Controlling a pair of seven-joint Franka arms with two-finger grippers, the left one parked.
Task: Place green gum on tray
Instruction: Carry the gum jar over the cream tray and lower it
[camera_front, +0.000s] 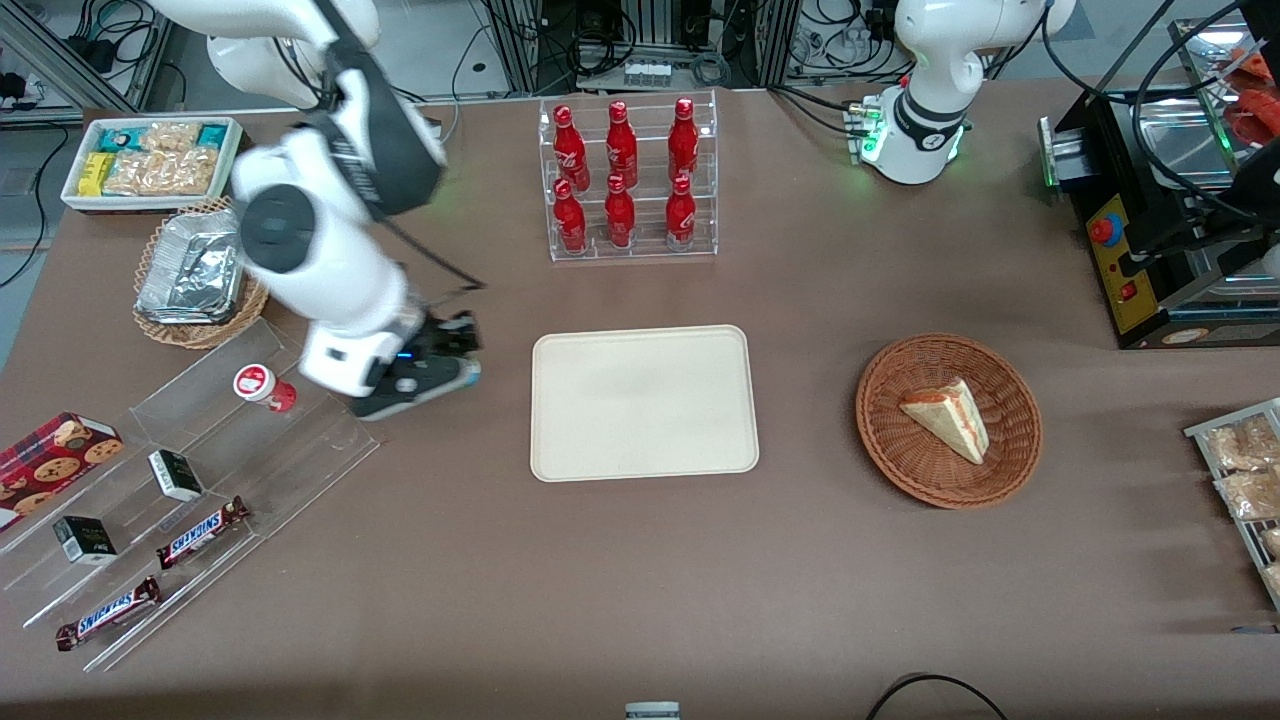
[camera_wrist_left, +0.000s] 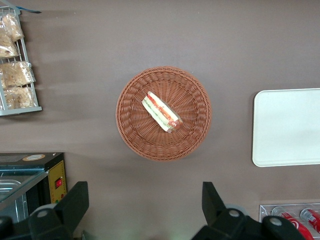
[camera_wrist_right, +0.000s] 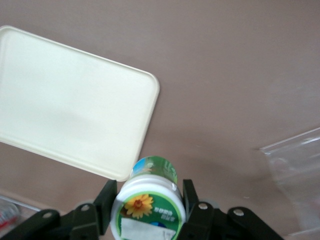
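Red gum canister (camera_front: 262, 386) sits on clear acrylic stepped shelf (camera_front: 190, 480). Claw (camera_wrist_right: 146, 210) above the worktop (camera_front: 640, 580), between shelf and tray (camera_front: 643, 402), pinching green gum (camera_wrist_right: 149, 200): green body, white lid with yellow flower label, bluish base. Tray is bare, cream. Wicker basket (camera_front: 948, 420) with sandwich wedge (camera_front: 950, 417) toward parked arm's end.

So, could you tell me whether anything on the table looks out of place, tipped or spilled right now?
Nothing stands out. The tool is shut on the green gum, carried above the table beside the tray, which is bare. The red gum stands on the clear stepped rack, and the sandwich lies in its basket.
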